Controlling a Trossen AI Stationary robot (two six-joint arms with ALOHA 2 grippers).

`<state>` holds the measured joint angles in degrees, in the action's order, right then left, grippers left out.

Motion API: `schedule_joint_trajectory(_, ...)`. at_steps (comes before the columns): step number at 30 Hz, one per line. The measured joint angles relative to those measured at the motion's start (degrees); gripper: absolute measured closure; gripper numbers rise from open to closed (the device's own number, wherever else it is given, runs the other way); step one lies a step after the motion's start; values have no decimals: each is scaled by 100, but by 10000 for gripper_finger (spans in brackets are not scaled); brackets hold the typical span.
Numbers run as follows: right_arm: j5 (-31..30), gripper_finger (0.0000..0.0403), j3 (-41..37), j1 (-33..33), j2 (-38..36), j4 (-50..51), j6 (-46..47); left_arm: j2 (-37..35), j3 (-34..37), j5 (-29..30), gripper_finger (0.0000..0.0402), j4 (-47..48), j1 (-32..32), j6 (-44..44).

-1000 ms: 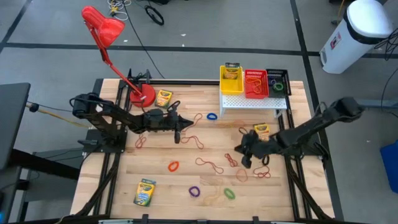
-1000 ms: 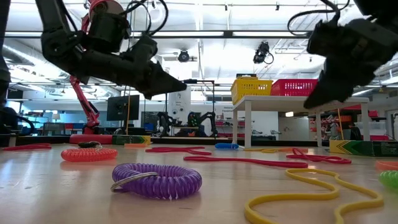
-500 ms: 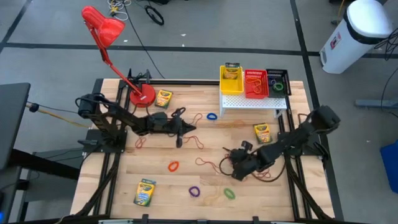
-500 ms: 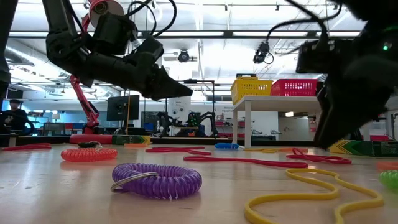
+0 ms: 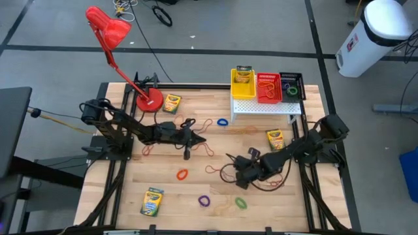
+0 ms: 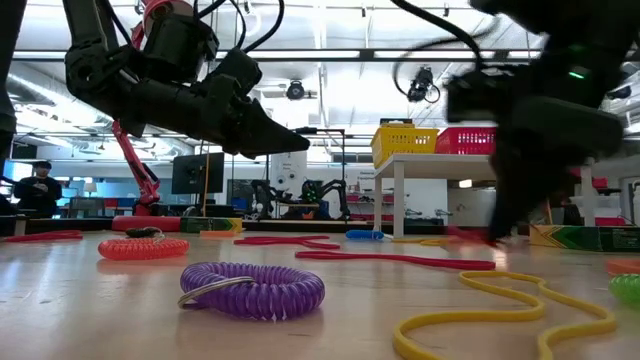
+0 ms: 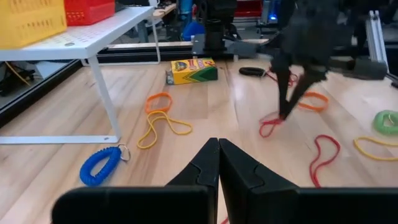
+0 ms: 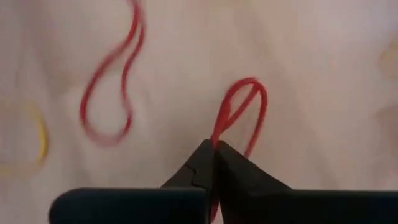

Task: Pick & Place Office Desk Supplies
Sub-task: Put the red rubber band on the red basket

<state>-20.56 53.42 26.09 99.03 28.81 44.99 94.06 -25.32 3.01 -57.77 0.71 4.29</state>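
While the left gripper (image 5: 189,138) hovers pinched shut and empty above the counter (image 5: 196,196) at centre-left, the right gripper (image 5: 235,171) has swung in from the right side, dropped to the surface, and snapped closed on a red rubber-band loop (image 8: 239,115) at right of centre. Grasp looks made; carrying it to the red basket (image 5: 268,88) on the far white shelf (image 5: 261,106) likely follows. Other loops and crayon boxes (image 5: 151,202) lie scattered.

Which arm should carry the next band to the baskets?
Right, probably: its jaws are shut on a red rubber band, and it's nearer the baskets. The left gripper is shut, holding nothing.
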Motion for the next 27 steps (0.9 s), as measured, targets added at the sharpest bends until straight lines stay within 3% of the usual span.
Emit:
schedule_joint_trajectory(6,-299,397,317,-492,-374,707,-325,-4,2,497,390,19,12,107)
schedule_joint_trajectory(13,-550,398,-72,-1365,-2436,1103,-1571,11,4,541,390,58,2,72)
schedule_joint_trajectory(20,-656,401,147,-3380,-4104,1975,-2534,33,4,599,390,-26,9,49)
schedule_joint_trajectory(23,-605,401,537,-4230,-4221,2230,-3103,33,4,600,390,-33,10,110)
schedule_joint_trajectory(27,-185,401,946,-5462,-3834,2194,-3806,33,4,601,390,-101,15,117)
